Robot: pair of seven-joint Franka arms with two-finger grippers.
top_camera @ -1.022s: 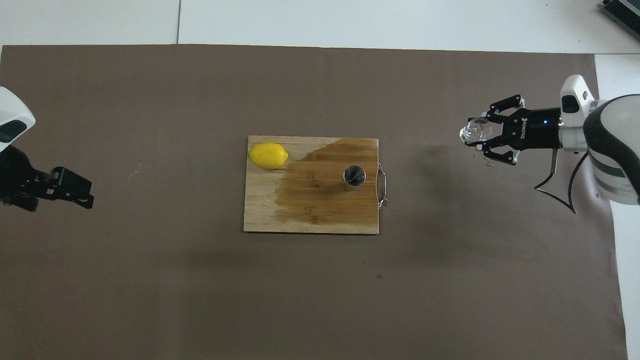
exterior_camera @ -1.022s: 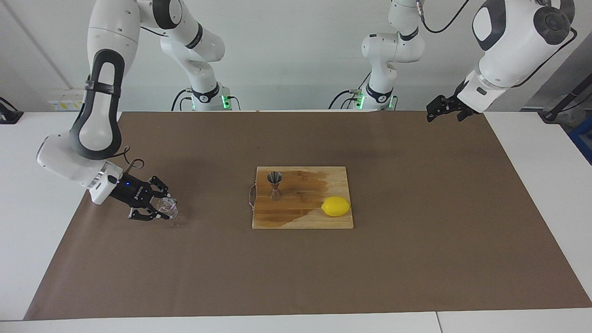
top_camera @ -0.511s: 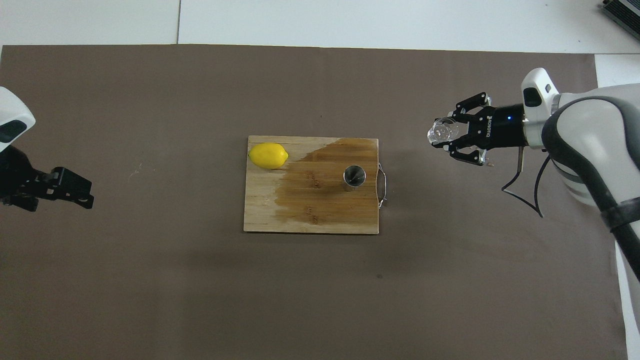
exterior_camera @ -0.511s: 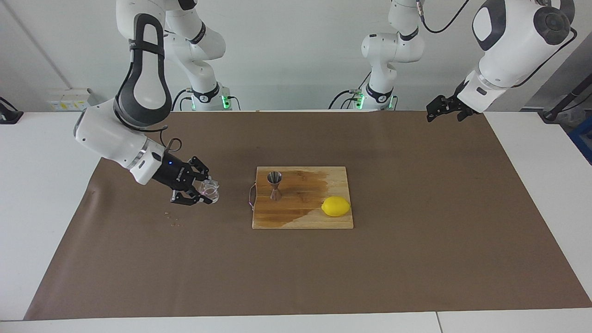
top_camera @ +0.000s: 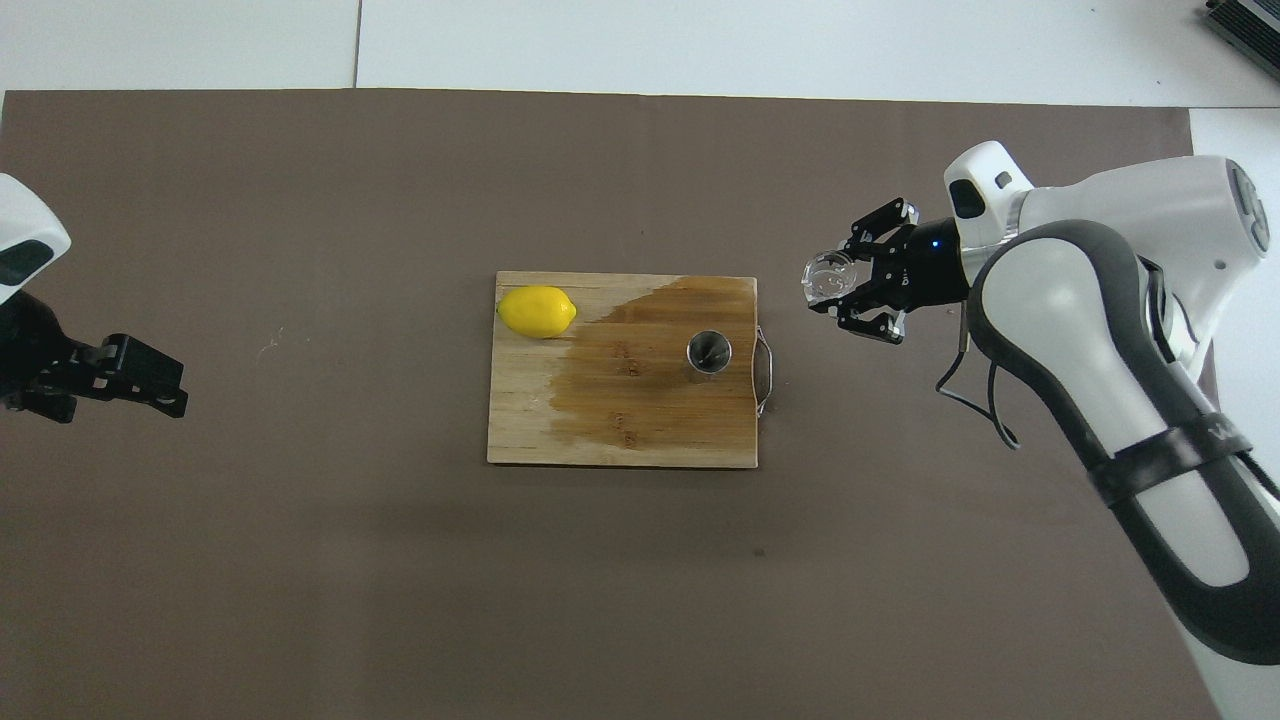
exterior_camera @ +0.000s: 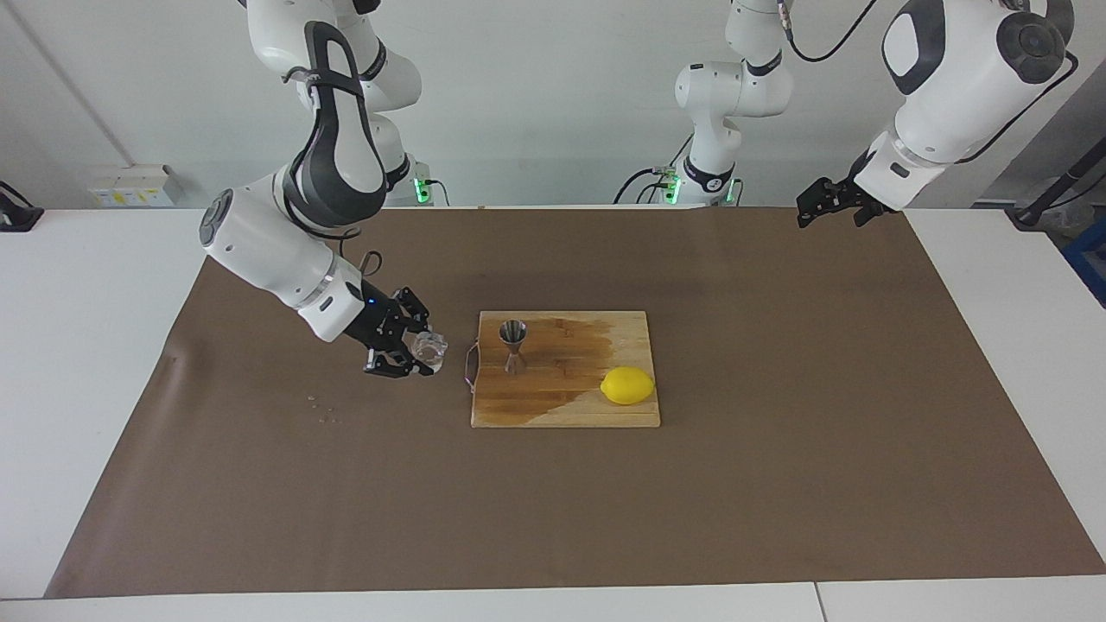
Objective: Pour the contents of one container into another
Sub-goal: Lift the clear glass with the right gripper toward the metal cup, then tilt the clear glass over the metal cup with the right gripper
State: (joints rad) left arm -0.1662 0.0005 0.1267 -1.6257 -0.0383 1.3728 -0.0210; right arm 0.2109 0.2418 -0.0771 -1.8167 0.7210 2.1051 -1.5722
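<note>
My right gripper (exterior_camera: 422, 354) (top_camera: 838, 291) is shut on the tiny clear glass cup (exterior_camera: 429, 349) (top_camera: 829, 279), which it holds a little above the brown mat, just off the handle end of the wooden cutting board (exterior_camera: 562, 408) (top_camera: 620, 445). The steel hourglass jigger (exterior_camera: 513, 345) (top_camera: 709, 353) stands upright on the board near that handle end. My left gripper (exterior_camera: 814, 207) (top_camera: 160, 385) waits in the air over the mat's edge at the left arm's end, open and holding nothing.
A yellow lemon (exterior_camera: 627, 385) (top_camera: 537, 311) lies on the board's corner toward the left arm's end. A dark wet patch (exterior_camera: 570, 345) covers much of the board. A few droplets (exterior_camera: 321, 411) dot the mat at the right arm's end.
My right gripper has carried the glass cup from the right arm's end of the mat toward the board, and it is now close to the handle. The left arm has not moved.
</note>
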